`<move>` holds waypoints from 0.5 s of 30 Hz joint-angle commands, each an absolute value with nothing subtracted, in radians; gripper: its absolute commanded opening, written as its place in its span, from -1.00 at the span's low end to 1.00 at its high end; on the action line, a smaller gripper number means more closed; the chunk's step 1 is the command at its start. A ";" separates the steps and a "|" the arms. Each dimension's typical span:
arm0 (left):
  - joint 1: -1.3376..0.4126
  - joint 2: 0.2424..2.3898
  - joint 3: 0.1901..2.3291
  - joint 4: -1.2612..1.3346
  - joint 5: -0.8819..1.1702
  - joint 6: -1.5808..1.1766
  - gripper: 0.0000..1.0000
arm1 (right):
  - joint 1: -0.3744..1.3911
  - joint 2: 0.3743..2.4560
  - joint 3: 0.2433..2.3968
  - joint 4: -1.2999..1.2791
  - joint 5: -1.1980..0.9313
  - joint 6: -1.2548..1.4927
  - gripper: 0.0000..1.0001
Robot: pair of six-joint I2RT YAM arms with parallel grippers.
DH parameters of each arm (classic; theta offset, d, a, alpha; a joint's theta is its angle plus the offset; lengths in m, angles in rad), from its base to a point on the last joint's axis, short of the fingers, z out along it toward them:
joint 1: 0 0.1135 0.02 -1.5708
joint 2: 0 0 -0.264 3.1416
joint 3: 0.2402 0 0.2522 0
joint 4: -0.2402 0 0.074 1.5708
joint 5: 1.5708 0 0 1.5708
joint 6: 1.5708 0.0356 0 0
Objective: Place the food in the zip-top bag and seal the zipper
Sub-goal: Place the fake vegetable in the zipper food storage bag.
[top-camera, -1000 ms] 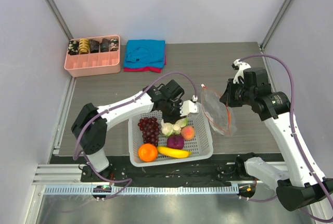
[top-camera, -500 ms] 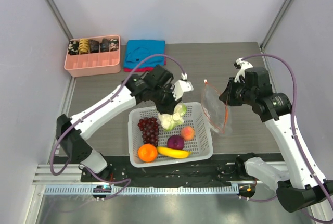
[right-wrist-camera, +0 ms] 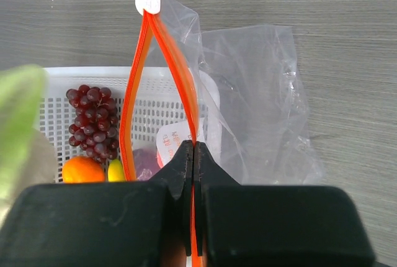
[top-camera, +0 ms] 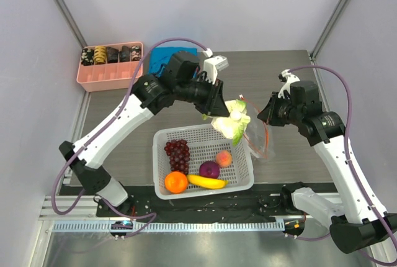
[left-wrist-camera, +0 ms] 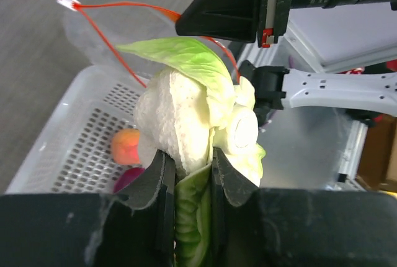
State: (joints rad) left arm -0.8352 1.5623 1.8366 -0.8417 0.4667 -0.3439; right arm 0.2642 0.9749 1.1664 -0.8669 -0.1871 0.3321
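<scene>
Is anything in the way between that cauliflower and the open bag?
Nothing: in the left wrist view the cauliflower sits right before the zipper and its open loop, with only air between.
</scene>
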 commanded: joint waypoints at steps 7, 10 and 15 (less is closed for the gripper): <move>-0.865 1.735 1.871 -0.706 0.594 -0.583 -0.99 | 0.258 0.940 1.152 -0.795 -0.210 0.376 -0.99; -0.876 1.768 1.873 -0.733 0.533 -0.584 -0.99 | 0.259 0.934 1.157 -0.787 -0.216 0.383 -0.99; -0.862 1.790 1.861 -0.798 0.327 -0.604 -1.00 | 0.258 0.894 1.158 -0.773 -0.256 0.391 -0.99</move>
State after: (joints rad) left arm -0.8684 1.8023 1.8378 -0.7925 0.4690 -0.5678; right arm 0.2642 0.9470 1.1481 -0.8345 -0.2134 0.3714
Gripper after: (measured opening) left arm 0.248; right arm 0.017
